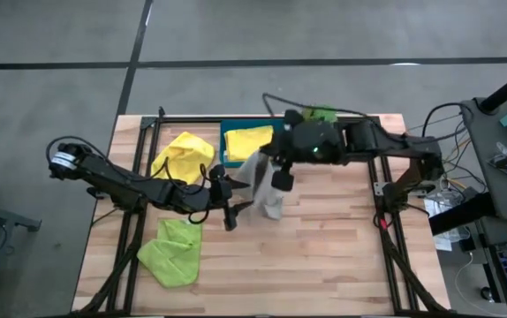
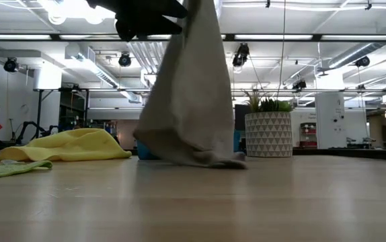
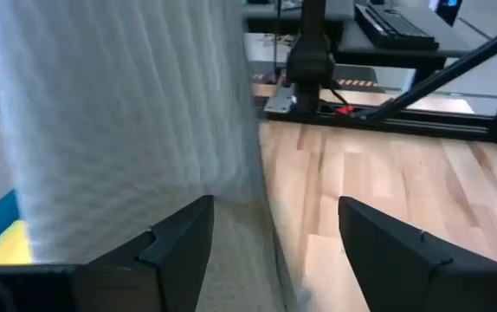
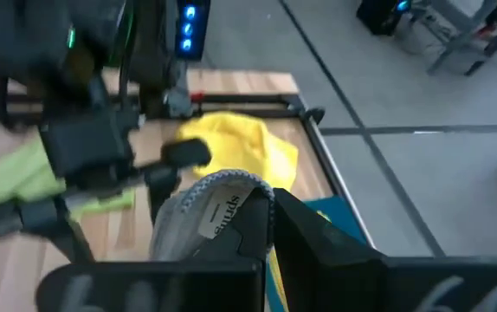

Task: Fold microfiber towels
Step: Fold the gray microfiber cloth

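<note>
My right gripper (image 1: 276, 179) is shut on a grey towel (image 1: 268, 196) above the table's middle. The towel hangs down in the low view (image 2: 186, 101), and its lower end (image 2: 203, 158) rests on the wood. My left gripper (image 1: 230, 210) is open, level, just left of the hanging towel (image 3: 119, 113), touching nothing. A yellow towel (image 1: 183, 155) lies crumpled at the far left. A second yellow towel (image 1: 247, 141) lies on the teal tray (image 1: 224, 132). A lime green towel (image 1: 172, 251) lies near the left front. The light blue towel is not in view. My right gripper pinches the grey towel's top hemmed edge (image 4: 216, 184), by the sewn-in label, between its two fingers. The fingers come from the right, pointing left and slightly down. The towel hangs below them in loose folds, and its lower end (image 2: 203, 158) lies on the table.
A potted plant (image 2: 268, 133) stands at the table's far edge, behind the right arm. Black frame rails run along the table's left (image 1: 134, 221) and right (image 1: 386, 221) sides. Bare wood lies at the front right (image 1: 333, 256).
</note>
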You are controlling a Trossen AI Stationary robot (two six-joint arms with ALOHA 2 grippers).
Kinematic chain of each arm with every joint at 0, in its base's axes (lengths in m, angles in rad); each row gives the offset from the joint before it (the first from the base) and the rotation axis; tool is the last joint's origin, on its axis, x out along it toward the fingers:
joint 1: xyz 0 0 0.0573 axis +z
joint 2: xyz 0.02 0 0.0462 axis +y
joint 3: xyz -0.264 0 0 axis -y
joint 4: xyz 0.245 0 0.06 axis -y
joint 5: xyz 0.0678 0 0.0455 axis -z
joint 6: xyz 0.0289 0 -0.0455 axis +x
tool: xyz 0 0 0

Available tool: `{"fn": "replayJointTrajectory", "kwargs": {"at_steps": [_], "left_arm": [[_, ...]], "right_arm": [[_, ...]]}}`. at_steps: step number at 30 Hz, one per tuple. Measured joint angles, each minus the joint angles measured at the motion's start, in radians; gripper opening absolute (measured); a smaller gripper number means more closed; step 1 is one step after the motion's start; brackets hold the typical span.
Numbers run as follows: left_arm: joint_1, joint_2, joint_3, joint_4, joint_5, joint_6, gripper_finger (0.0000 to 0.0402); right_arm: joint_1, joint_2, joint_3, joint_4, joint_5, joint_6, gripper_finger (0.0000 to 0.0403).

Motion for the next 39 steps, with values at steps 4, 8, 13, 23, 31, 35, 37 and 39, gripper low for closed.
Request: {"fn": "replayJointTrajectory", "kwargs": {"at_steps": [4, 8, 13, 23, 31, 35, 37, 39], "left_arm": [[-0.001, 0.01, 0.0, -0.001, -0.143, -0.022, 0.0232], [-0.004, 0.039, 0.0, -0.004, -0.299, -0.025, 0.0232], [-0.004, 0.081, 0.0, 0.021, -0.301, -0.024, 0.0232], [-0.009, 0.059, 0.0, 0.19, -0.249, 0.106, 0.0232], [0.006, 0.061, 0.001, 0.436, -0.252, 0.218, 0.0232], [0.013, 0.062, 0.001, 0.439, -0.303, 0.212, 0.0232], [0.014, 0.062, 0.001, 0.438, -0.332, 0.212, 0.0232], [0.015, 0.062, 0.001, 0.436, -0.363, 0.215, 0.0226]], "right_arm": [[-0.022, 0.0, 0.044, 0.017, 0.001, 0.051, 0.0009], [-0.031, 0.0, 0.066, 0.04, 0.002, 0.069, 0.0008], [-0.03, 0.0, 0.07, 0.041, 0.0, 0.068, 0.0009], [-0.031, 0.014, 0.04, 0.04, 0.0, 0.092, 0.0009], [-0.031, 0.052, 0.037, 0.038, 0.0, 0.095, 0.0009], [-0.031, 0.056, 0.035, 0.039, 0.0, 0.084, 0.0008], [-0.031, 0.056, 0.035, 0.049, 0.0, 0.084, 0.0009], [-0.031, 0.054, 0.035, 0.048, 0.0, 0.084, 0.0009]]}}
